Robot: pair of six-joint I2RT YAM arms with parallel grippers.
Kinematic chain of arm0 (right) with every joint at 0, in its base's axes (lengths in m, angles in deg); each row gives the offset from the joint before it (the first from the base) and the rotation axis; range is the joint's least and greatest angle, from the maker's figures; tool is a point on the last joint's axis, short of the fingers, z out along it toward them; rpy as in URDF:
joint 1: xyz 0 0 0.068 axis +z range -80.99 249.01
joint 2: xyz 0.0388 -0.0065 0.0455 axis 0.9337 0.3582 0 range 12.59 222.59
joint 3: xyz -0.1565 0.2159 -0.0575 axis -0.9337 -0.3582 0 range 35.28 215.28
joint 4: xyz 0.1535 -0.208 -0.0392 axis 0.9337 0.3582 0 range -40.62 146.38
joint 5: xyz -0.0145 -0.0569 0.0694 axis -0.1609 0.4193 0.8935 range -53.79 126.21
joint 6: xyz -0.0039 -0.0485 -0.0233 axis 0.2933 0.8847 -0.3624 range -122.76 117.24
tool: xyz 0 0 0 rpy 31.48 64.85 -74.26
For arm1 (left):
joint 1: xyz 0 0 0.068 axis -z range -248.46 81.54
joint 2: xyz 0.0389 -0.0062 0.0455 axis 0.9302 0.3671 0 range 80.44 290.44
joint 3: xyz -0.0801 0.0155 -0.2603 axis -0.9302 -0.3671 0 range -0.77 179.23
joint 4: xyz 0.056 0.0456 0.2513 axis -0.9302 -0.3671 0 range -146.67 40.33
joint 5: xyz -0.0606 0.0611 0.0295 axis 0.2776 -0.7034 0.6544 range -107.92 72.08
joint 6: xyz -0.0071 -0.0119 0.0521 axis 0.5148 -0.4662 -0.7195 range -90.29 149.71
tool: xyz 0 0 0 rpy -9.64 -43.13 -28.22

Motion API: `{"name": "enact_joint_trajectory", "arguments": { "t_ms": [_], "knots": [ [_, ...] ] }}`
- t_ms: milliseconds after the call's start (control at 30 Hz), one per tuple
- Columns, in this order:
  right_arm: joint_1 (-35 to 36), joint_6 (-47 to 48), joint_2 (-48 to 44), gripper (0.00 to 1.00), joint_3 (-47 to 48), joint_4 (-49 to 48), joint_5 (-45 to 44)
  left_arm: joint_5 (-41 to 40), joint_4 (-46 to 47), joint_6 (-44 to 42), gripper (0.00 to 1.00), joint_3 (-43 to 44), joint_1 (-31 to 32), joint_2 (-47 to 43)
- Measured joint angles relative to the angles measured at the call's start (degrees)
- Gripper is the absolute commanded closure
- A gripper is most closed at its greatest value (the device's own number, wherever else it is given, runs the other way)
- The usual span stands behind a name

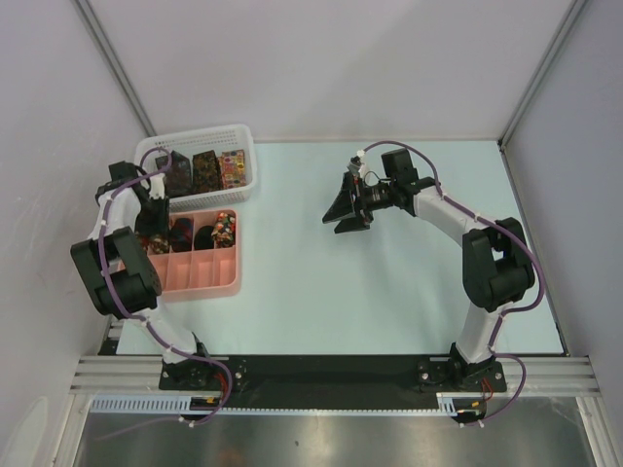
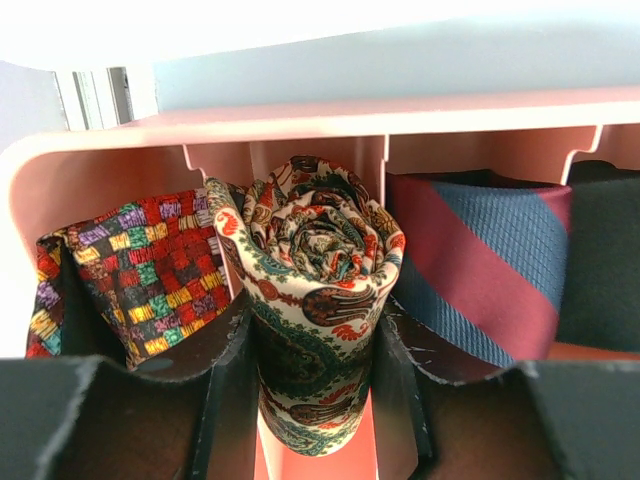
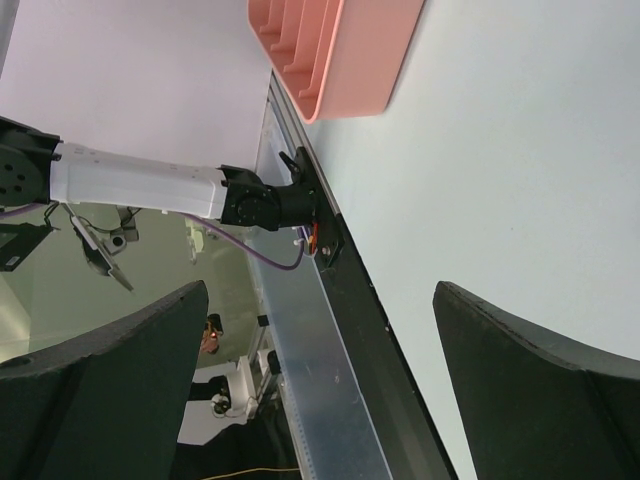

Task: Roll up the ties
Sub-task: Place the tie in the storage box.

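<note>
Placing looks like the step in hand. The left arm (image 1: 117, 268) reaches down at nine o'clock on the pale green worktop (image 1: 389, 292). Its jaws stand narrow, closed on the lower part of a rolled cream paisley fabric tie (image 2: 318, 250) with red and teal figures. That roll stands upright in a compartment of the pink plastic compartment tray (image 2: 470, 115). A multicoloured checked tie (image 2: 150, 255) sits at its nine o'clock and a red-and-blue striped tie (image 2: 480, 260) at its three o'clock. More ties (image 1: 204, 170) stand in the white mesh basket (image 1: 195, 139), at twelve o'clock of the tray. The right arm (image 1: 496, 263) hangs over the worktop towards one o'clock, its jaws wide with nothing between them. The next move likely calls for the left jaws to part and lift straight up, gently, so the coil neither springs loose nor rides out with them.
</note>
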Motion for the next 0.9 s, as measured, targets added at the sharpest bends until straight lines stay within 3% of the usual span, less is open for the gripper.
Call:
{"name": "enact_joint_trajectory", "arguments": {
  "t_ms": [133,333,633,900],
  "knots": [
    [0.02,0.09,0.0,0.0,0.0,0.0,0.0,0.02,0.35,0.02,0.98,0.0,-0.15,0.35],
    [0.04,0.22,0.02,0.0,0.0,0.0,0.0,0.0,0.63,0.0,0.73,0.11,-0.15,0.46],
    [0.04,0.61,0.0,0.0,0.0,0.17,0.0,-0.04,1.09,0.0,0.53,0.11,-0.15,0.55],
    [0.04,0.66,0.02,0.0,0.0,0.35,0.02,-0.39,1.18,0.02,0.45,0.5,-0.15,0.52]
  ]
}}
